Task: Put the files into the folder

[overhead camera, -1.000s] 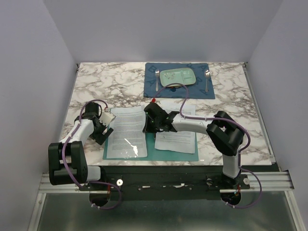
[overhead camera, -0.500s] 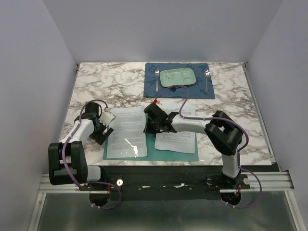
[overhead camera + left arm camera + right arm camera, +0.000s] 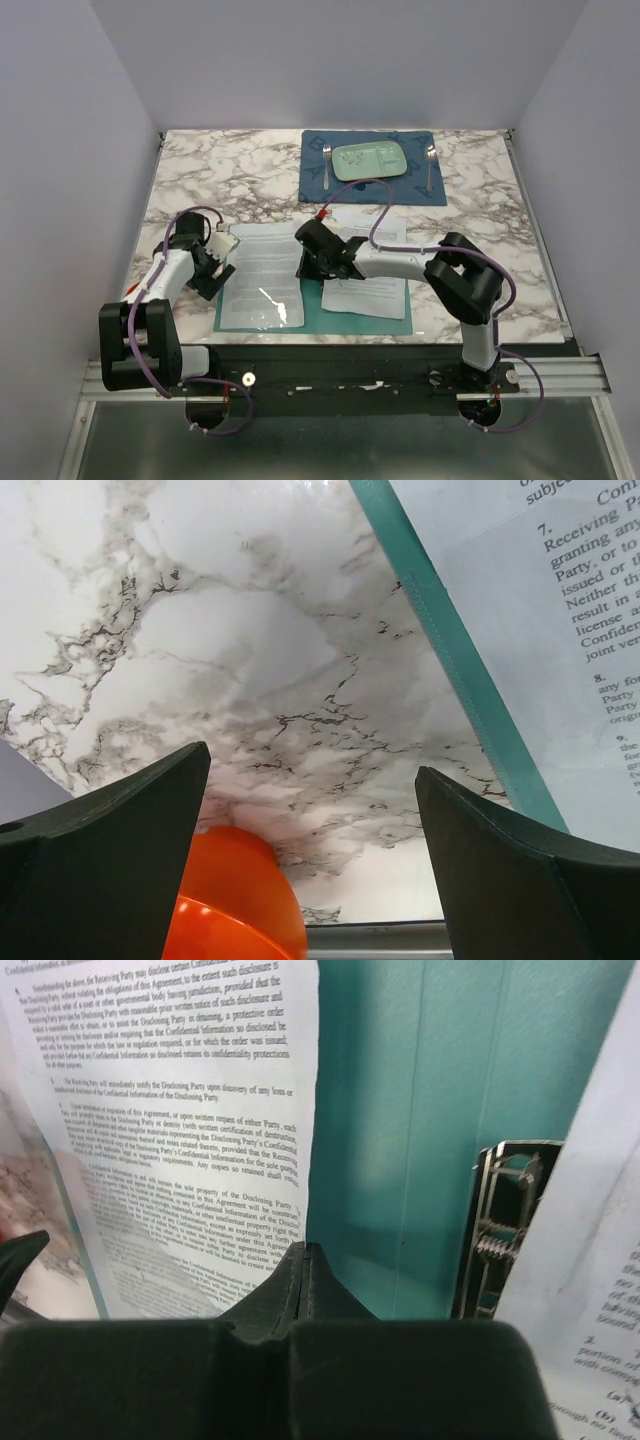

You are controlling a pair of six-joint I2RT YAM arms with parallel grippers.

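The teal folder (image 3: 313, 310) lies open at the table's near edge. One printed white file (image 3: 262, 275) lies on its left leaf, another file (image 3: 368, 290) on its right leaf. My right gripper (image 3: 303, 265) is shut over the centre crease. In the right wrist view its tips (image 3: 308, 1248) touch the right edge of the left file (image 3: 190, 1120), with bare folder card (image 3: 410, 1110) beside them. My left gripper (image 3: 213, 272) is open and empty on marble beside the folder's left edge (image 3: 450, 650), as the left wrist view (image 3: 312, 760) shows.
A dark blue placemat (image 3: 320, 190) at the back holds a pale green plate (image 3: 370, 160), a fork (image 3: 327, 165) and a spoon (image 3: 430, 165). A metal spring clip (image 3: 500, 1230) sits on the folder's right leaf. An orange object (image 3: 230, 900) lies by my left finger.
My right gripper has stayed at the folder's centre beside the left file. The left arm has shifted a little, and an orange sliver now shows beside it.
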